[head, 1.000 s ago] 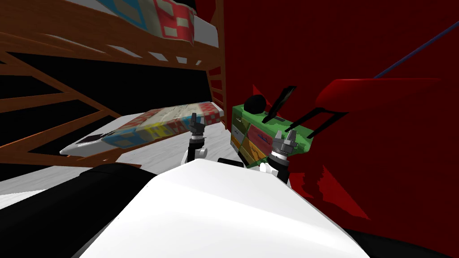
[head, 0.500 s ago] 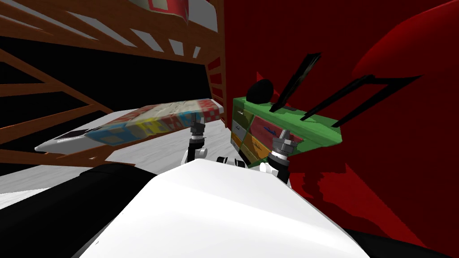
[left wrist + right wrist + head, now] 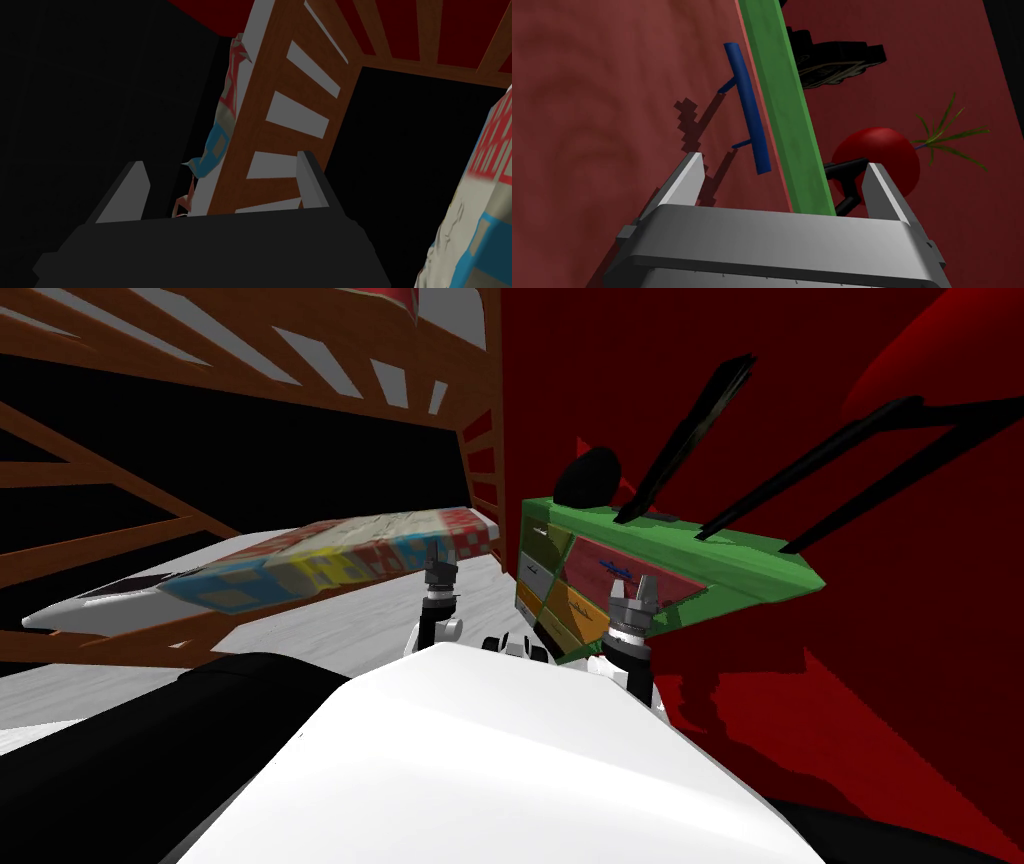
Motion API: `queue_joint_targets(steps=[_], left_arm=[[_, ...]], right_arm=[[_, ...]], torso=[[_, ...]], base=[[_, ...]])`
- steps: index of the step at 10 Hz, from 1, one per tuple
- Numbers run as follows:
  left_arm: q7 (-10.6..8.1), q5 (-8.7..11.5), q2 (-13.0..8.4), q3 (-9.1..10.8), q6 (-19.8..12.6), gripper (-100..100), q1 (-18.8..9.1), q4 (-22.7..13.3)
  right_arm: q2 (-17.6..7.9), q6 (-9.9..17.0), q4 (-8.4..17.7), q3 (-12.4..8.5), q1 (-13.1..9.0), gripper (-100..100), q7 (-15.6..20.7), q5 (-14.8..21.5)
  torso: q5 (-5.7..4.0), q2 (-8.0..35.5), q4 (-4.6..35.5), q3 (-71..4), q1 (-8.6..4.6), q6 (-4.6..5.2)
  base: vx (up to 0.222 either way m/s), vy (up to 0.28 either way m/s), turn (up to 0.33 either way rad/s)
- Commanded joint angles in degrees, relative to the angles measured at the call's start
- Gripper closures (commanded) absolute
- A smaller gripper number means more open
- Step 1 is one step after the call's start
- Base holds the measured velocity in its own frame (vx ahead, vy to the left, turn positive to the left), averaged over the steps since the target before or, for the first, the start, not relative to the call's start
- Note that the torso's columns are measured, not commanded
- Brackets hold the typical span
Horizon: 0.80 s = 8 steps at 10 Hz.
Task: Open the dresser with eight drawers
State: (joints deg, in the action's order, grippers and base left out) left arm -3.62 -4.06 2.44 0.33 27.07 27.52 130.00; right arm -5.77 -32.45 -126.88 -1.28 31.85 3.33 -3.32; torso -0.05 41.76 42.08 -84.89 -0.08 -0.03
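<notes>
The dresser (image 3: pixel 700 553) stands against the red wall (image 3: pixel 900 688), just beyond the foot of the bunk bed (image 3: pixel 330 558). It has a green top and drawer fronts in several colours. None of the drawers looks pulled out from here, so I judge the opening itself has not begun.

My right hand (image 3: pixel 784 167) is up close to the red drawer front (image 3: pixel 612 100) in the top row. Its fingers are spread wide and hold nothing. The blue handle (image 3: pixel 748 107) sits near that front's upper edge, just under the green lip of the top. It lies ahead of the fingertips and apart from them, not yet between them.

The approach is still under way. What is left is to bring the hand forward and line it up so the fingers straddle a drawer handle, close on it, and draw the drawer out.

My left hand (image 3: pixel 221 162) is idle, fingers apart and empty, raised toward the bunk bed's wooden frame.
</notes>
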Motion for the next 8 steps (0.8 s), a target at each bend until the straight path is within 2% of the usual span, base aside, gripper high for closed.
queue_joint_targets(steps=[1,8], left_arm=[[0.00,0.00,0.00,0.00,0.00,0,0.00,0.00],[0.00,0.00,0.01,-0.01,0.00,0,0.00,0.00]], right_arm=[[-3.78,2.74,-0.27,-1.17,0.94,-100,1.91,2.47],[-10.41,12.83,-3.20,-5.89,5.29,-100,9.67,12.76]], torso=[[0.04,0.19,0.08,0.11,0.09,-0.05],[0.05,0.04,0.02,0.00,0.14,-0.15]], base=[[0.056,0.097,-0.062],[0.092,0.134,-0.060]])
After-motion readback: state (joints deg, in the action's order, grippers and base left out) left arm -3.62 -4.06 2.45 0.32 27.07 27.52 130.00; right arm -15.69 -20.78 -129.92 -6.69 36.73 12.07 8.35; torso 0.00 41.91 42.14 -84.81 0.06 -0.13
